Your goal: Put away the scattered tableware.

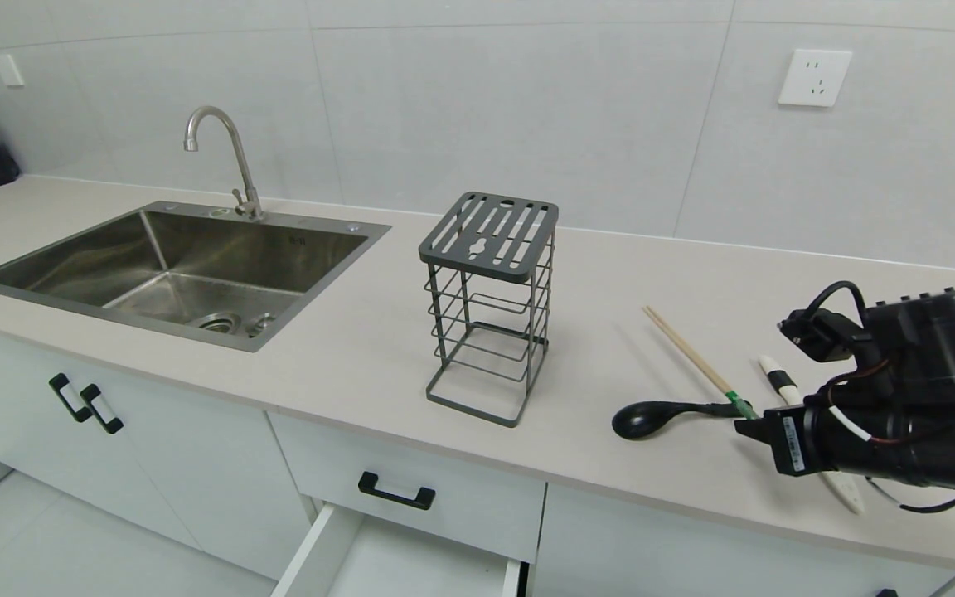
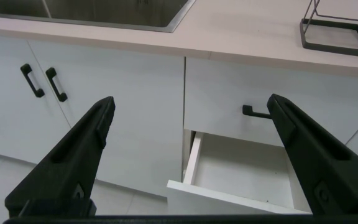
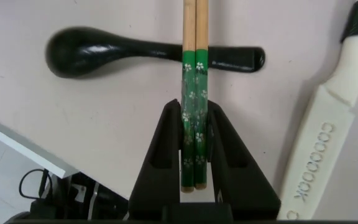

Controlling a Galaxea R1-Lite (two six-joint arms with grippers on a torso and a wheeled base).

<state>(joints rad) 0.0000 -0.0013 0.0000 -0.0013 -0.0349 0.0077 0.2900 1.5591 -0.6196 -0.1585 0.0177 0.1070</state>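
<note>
A pair of wooden chopsticks (image 1: 693, 356) with green decorated ends (image 3: 195, 93) is held just above the counter, crossing over the handle of a black spoon (image 1: 643, 419) (image 3: 86, 50). My right gripper (image 1: 747, 423) (image 3: 195, 115) is shut on the chopsticks' green ends, low over the counter near its front edge. Just to the right of them lies a white knife (image 1: 778, 380) (image 3: 334, 130) with a black band. My left gripper (image 2: 191, 102) hangs open below counter level, facing the cabinet fronts, with nothing between its fingers.
A grey wire rack (image 1: 490, 307) (image 2: 340, 34) stands mid-counter. The steel sink (image 1: 320, 274) with its faucet (image 1: 229, 157) is at the left. Below the rack a white drawer (image 1: 395, 564) (image 2: 241, 168) stands pulled open. Tiled wall behind.
</note>
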